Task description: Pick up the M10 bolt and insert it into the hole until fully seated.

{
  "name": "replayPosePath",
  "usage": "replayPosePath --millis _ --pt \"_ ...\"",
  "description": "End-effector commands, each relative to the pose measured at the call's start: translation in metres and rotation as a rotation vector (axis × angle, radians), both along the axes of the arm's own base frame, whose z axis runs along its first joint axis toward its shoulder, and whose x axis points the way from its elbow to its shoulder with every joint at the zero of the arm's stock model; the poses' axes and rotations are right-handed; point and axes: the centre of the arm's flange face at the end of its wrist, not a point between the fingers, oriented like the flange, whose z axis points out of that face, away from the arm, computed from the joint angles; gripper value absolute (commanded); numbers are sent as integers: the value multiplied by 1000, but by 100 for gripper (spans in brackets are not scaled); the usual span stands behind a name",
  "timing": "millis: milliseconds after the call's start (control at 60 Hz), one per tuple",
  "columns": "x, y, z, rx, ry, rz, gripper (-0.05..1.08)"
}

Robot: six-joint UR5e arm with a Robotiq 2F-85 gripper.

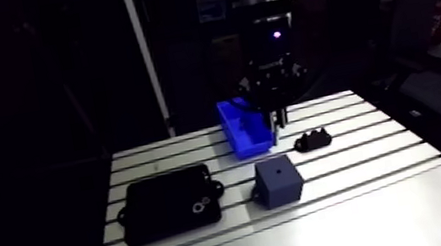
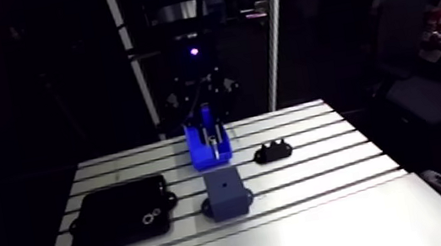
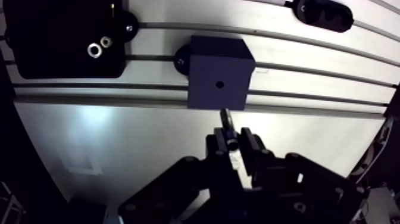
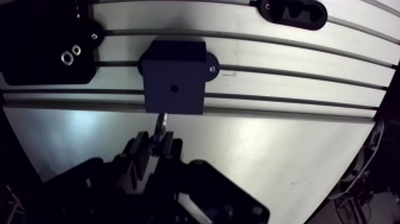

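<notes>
Over the slotted table [image 3: 119, 137], I watch my gripper [image 3: 233, 144] clamped narrowly on the M10 bolt [image 3: 226, 119], whose shank juts out just beside the dark block [image 3: 217, 65] and its small hole [image 3: 219, 84].

Brushed aluminium table [image 3: 149, 137]; matt plastic block [image 3: 217, 74]; shiny metal bolt [image 4: 162, 122].

Slotted aluminium table [image 1: 392, 207] is carrying three off-task items. Flat black case [image 1: 171, 203] is lying across the slots, with two small metal rings [image 3: 93, 49] sitting side by side on its top near one corner. Blue bin [image 1: 243, 134] is standing open-topped toward the table's far edge. Small black holder [image 1: 314, 138] with a lumpy top is resting near the bin, not touching it.
</notes>
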Motion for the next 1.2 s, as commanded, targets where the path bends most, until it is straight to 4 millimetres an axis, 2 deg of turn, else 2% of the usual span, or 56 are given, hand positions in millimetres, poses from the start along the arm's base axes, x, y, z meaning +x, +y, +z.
replayPosePath --millis 17,517,1200 --pt "2 -1 -12 0 2 -7 108" --pt "8 -2 -27 5 -3 -14 108" --pt "5 0 -40 9 12 -15 108"
